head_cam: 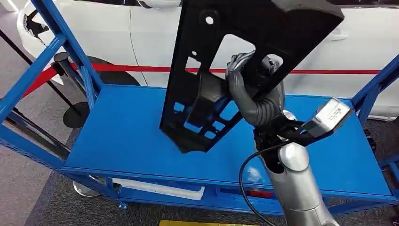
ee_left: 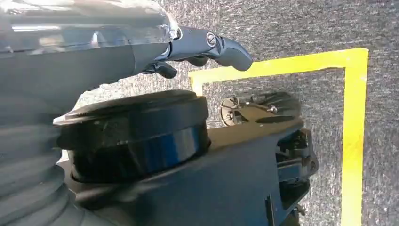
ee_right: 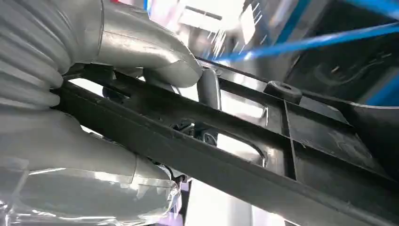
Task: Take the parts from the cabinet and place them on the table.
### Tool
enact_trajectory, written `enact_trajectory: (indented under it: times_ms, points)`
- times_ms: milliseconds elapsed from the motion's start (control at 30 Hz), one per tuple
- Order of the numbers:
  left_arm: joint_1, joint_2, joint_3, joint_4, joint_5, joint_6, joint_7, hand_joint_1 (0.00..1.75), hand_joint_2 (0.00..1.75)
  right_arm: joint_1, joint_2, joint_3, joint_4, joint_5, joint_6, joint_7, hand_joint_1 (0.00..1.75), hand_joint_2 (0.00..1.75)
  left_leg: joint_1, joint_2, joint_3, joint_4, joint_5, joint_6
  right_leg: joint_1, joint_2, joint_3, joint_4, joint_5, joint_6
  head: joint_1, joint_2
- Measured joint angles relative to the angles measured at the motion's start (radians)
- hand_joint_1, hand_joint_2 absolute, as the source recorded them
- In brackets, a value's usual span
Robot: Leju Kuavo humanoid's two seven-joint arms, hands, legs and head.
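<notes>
**Above the blue table, a black part in my right hand**

At the far left of my head view, the cart's blue frame (head_cam: 44, 52) slants up, with a black post (head_cam: 63, 59) and its red rope (head_cam: 141, 68) behind it and a white car (head_cam: 117, 33) beyond. The blue table (head_cam: 122, 136) spreads below, its surface bare where I can see it.

Over the middle of the table hangs the part (head_cam: 207, 70), a long black plastic panel with cut-out openings, tilted, its lower end above the table top; whether it touches, I cannot tell. My right hand (head_cam: 247, 87) grips it through one of the openings, fingers wrapped around a bar. From my right wrist, I see my thumb (ee_right: 155, 56) pressed over the top of a black rib of the part (ee_right: 244, 136) and my fingers closed beneath it.

To the right, my silver right arm (head_cam: 296, 183) rises from below.

My left hand (ee_left: 207, 49) hangs over grey carpet (ee_left: 291, 23) marked with yellow tape (ee_left: 355, 117). Its fingers curl loosely and hold nothing.
</notes>
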Motion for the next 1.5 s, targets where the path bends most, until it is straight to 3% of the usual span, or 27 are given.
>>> enact_trajectory:
  times_ms: [100,133,167,233,300,333,433,467,533,567,633,700,767,833,867,1033,1067,1100,1167,1200,1233,1267,1300,1333,1367,1400,1500]
  points:
    - [-0.001,0.000,0.000,0.000,-0.009,0.001,0.008,0.00,1.75,0.036,0.017,-0.011,0.017,-0.108,0.098,0.005,1.66,1.75,0.002,0.001,-0.092,0.207,-0.108,-0.011,0.002,-0.001,0.000,0.000,-0.001,-0.011,-0.001,0.000]
    - [0.000,0.000,0.000,0.000,-0.010,0.002,0.011,0.00,1.75,0.048,0.019,-0.012,0.025,-0.126,0.115,0.008,1.66,1.75,0.003,0.001,-0.123,0.270,-0.127,-0.012,0.004,-0.001,0.000,0.000,-0.001,-0.011,-0.001,0.000]
    - [0.000,0.000,0.000,0.000,-0.010,0.003,0.013,0.00,1.75,0.058,0.020,-0.013,0.034,-0.140,0.129,0.010,1.66,1.75,0.002,0.001,-0.134,0.291,-0.122,-0.011,0.005,-0.001,0.000,0.001,-0.001,-0.011,-0.001,0.000]
    - [-0.002,0.000,0.000,0.000,-0.012,0.006,0.019,0.00,1.75,0.078,0.025,-0.014,0.054,-0.178,0.164,0.008,1.66,1.75,0.002,0.001,-0.094,0.199,-0.057,-0.004,0.008,0.001,0.002,0.001,-0.002,-0.012,-0.001,0.000]
    - [-0.002,0.000,0.000,0.000,-0.012,0.010,0.021,0.00,1.75,0.093,0.027,-0.015,0.074,-0.203,0.205,-0.004,1.66,1.75,0.001,-0.020,-0.005,0.015,0.024,0.011,0.008,0.014,0.003,0.001,-0.002,-0.011,-0.001,0.000]
    - [-0.001,0.001,0.000,0.000,-0.012,0.011,0.021,0.00,1.75,0.099,0.028,-0.015,0.085,-0.208,0.217,-0.011,1.66,1.75,0.000,-0.043,0.011,-0.012,0.009,0.016,0.011,0.014,-0.001,0.001,-0.002,-0.007,0.002,0.000]
    - [-0.001,0.000,0.000,0.000,-0.012,0.012,0.020,0.00,1.75,0.124,0.035,-0.016,0.113,-0.210,0.236,-0.019,1.66,1.75,-0.009,-0.030,0.010,-0.019,0.016,0.017,0.002,0.027,-0.004,-0.003,0.006,0.012,-0.001,0.000]
    - [-0.001,0.000,0.000,0.000,-0.011,0.012,0.019,0.00,1.75,0.129,0.035,-0.016,0.120,-0.210,0.243,-0.022,1.66,1.75,-0.005,-0.023,0.013,-0.031,0.022,0.025,0.007,0.033,-0.003,-0.006,0.008,0.020,0.000,0.000]
    - [-0.001,-0.001,0.000,0.000,-0.011,0.010,0.017,0.00,1.75,0.135,0.035,-0.016,0.125,-0.208,0.248,-0.025,1.66,1.75,0.004,-0.011,0.021,-0.045,0.031,0.031,0.003,0.023,-0.004,0.003,-0.001,0.024,0.000,0.000]
    - [-0.002,-0.003,0.000,0.000,-0.011,0.007,0.014,0.00,1.75,0.137,0.035,-0.016,0.129,-0.207,0.252,-0.028,1.66,1.75,0.003,-0.007,0.023,-0.049,0.033,0.036,0.005,0.013,-0.018,0.033,-0.028,0.027,0.003,0.000]
    - [-0.001,-0.003,0.000,0.000,-0.012,0.003,0.014,0.00,1.75,0.149,0.035,-0.016,0.137,-0.202,0.258,-0.031,1.66,1.75,0.003,0.006,0.023,-0.049,0.032,0.040,0.002,0.011,-0.088,0.179,-0.104,0.033,0.003,0.000]
    - [0.000,-0.003,0.000,0.000,-0.013,0.000,0.014,0.00,1.75,0.173,0.035,-0.016,0.148,-0.192,0.261,-0.032,1.66,1.75,0.003,0.019,0.022,-0.048,0.031,0.040,0.000,0.010,-0.143,0.288,-0.133,0.040,0.003,0.000]
    - [0.000,-0.005,0.000,0.000,-0.016,-0.001,0.015,0.00,1.75,0.185,0.035,-0.015,0.158,-0.182,0.266,-0.035,1.66,1.75,0.003,0.032,0.023,-0.046,0.028,0.036,-0.005,0.003,-0.111,0.220,-0.076,0.043,0.002,0.000]
    - [-0.001,-0.006,0.000,0.000,-0.018,-0.002,0.021,0.00,1.75,0.186,0.038,-0.014,0.165,-0.164,0.267,-0.045,1.66,1.75,0.004,0.046,0.026,-0.035,0.018,0.029,-0.007,-0.036,-0.014,0.038,0.008,0.043,0.003,0.000]
    - [-0.001,-0.006,0.000,0.000,-0.019,-0.002,0.026,0.00,1.75,0.186,0.042,-0.013,0.168,-0.150,0.261,-0.051,1.66,1.75,-0.002,0.051,0.024,-0.029,0.012,0.021,0.004,-0.068,0.000,0.009,-0.011,0.033,0.002,0.000]
    - [-0.002,-0.006,0.000,0.000,-0.020,0.004,0.040,0.00,1.75,0.193,0.060,-0.013,0.169,-0.085,0.216,-0.064,1.66,1.75,-0.001,0.079,0.028,-0.023,-0.002,-0.006,0.000,-0.021,-0.003,0.000,0.004,0.001,0.002,0.000]
    - [-0.002,-0.006,0.000,0.000,-0.021,0.004,0.042,0.00,1.75,0.194,0.066,-0.013,0.169,-0.076,0.210,-0.065,1.66,1.75,0.003,0.054,0.024,0.001,-0.026,-0.011,-0.001,-0.015,-0.003,-0.001,0.004,-0.004,0.002,0.000]
    - [-0.002,-0.006,0.000,0.000,-0.021,0.005,0.043,0.00,1.75,0.193,0.070,-0.013,0.169,-0.071,0.203,-0.067,1.66,1.75,0.004,0.034,-0.003,0.068,-0.069,-0.013,-0.001,-0.007,-0.004,-0.001,0.005,-0.010,0.000,0.000]
    - [-0.002,-0.006,0.000,0.000,-0.024,0.007,0.047,0.00,1.75,0.195,0.074,-0.011,0.171,-0.057,0.194,-0.068,1.66,1.75,0.004,0.018,-0.076,0.231,-0.145,-0.017,0.002,0.010,-0.005,-0.001,0.006,-0.012,0.001,0.000]
    - [-0.001,-0.006,0.000,0.000,-0.024,0.007,0.048,0.00,1.75,0.198,0.074,-0.011,0.172,-0.053,0.190,-0.069,1.66,1.75,0.004,0.015,-0.104,0.290,-0.158,-0.016,0.004,0.020,-0.005,0.000,0.006,-0.013,0.001,0.000]
    - [-0.002,-0.006,0.000,0.000,-0.026,0.008,0.048,0.00,1.75,0.200,0.074,-0.011,0.174,-0.051,0.186,-0.070,1.66,1.75,0.004,0.014,-0.110,0.299,-0.148,-0.013,0.006,0.028,-0.005,0.000,0.006,-0.013,0.001,0.000]
    - [-0.004,-0.006,0.000,0.000,-0.030,0.010,0.050,0.00,1.75,0.202,0.074,-0.011,0.176,-0.045,0.182,-0.071,1.66,1.75,0.003,0.013,-0.091,0.255,-0.111,-0.008,0.007,0.041,-0.003,0.001,0.006,-0.013,0.001,0.000]
    - [-0.004,-0.006,0.000,0.000,-0.032,0.010,0.053,0.00,1.75,0.202,0.075,-0.010,0.176,-0.041,0.177,-0.072,1.66,1.75,0.002,0.009,-0.059,0.184,-0.068,-0.001,0.009,0.053,-0.001,0.001,0.006,-0.013,0.001,0.000]
    - [-0.003,-0.006,0.000,0.000,-0.035,0.010,0.055,0.00,1.75,0.202,0.079,-0.009,0.176,-0.036,0.171,-0.074,1.66,1.75,0.001,-0.011,-0.006,0.069,-0.010,0.010,0.012,0.067,0.001,0.001,0.006,-0.013,0.001,0.000]
    - [-0.003,-0.005,0.000,0.000,-0.036,0.010,0.056,0.00,1.75,0.202,0.082,-0.009,0.176,-0.034,0.169,-0.075,1.66,1.75,0.000,-0.037,0.018,0.012,0.012,0.018,0.011,0.073,0.001,0.001,0.006,-0.012,0.001,0.000]
    - [-0.002,-0.002,0.000,0.000,-0.036,0.010,0.065,0.00,1.75,0.202,0.084,-0.009,0.177,-0.031,0.166,-0.079,1.66,1.75,0.003,-0.082,0.028,-0.013,0.001,0.023,0.011,0.082,-0.005,0.002,0.009,-0.006,0.007,0.000]
    - [-0.005,-0.002,0.000,0.000,-0.035,0.011,0.081,0.00,1.75,0.217,0.089,-0.007,0.176,-0.028,0.164,-0.079,1.66,1.75,-0.006,-0.063,0.031,-0.021,0.005,0.023,-0.005,0.108,-0.013,-0.005,0.020,0.016,0.002,0.000]
